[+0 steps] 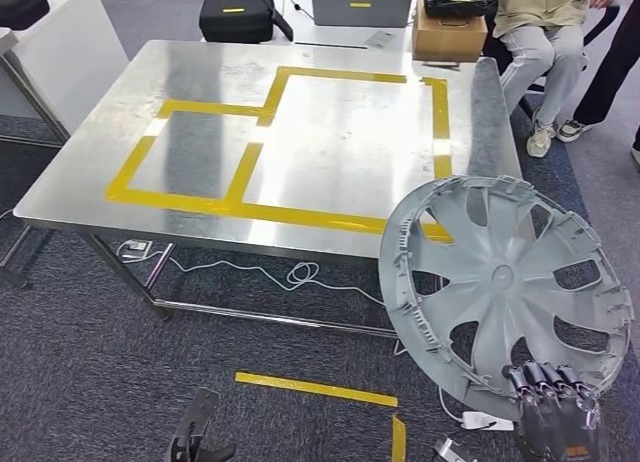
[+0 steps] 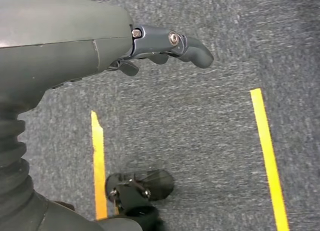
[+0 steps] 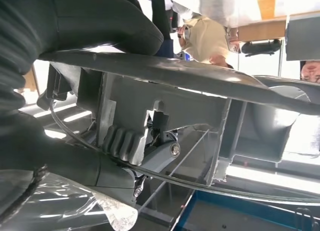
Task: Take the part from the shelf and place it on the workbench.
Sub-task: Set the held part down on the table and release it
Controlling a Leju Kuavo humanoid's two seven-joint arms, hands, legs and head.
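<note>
Carrying is the step in hand, by my reading: the round grey plastic wheel cover with curved spokes and a ribbed rim (image 1: 504,282) is already off the shelf and sits at the lower right of the head view, tilted with its face towards the camera, and it overlaps the near right corner of the workbench in the picture. The right hand (image 1: 558,407) grips it from below at its lowest rim, dark fingers (image 1: 545,374) hooked over the edge; in the right wrist view the same fingers (image 3: 122,143) wrap round a grey rib just inside the cover's rim (image 3: 196,78), so the hold looks firm.

The shiny metal workbench marked with yellow tape rectangles (image 1: 226,102) fills the upper left and middle of the head view. No part of the cover appears to rest on it; whether the rim touches the table edge I cannot tell. The next move, as I judge it, calls for bringing the cover over the metal top and laying it flat there, probably inside one of the taped outlines, before the fingers let go. With only one hand at the rim, the wide disc could swing or catch the table edge on the way.

The left hand (image 2: 166,46) hangs over grey carpet (image 2: 211,141) crossed by yellow floor tape (image 2: 268,156), grasping nothing, its fingers loosely bent and close together. People sit beyond the bench at the upper right of the head view.
</note>
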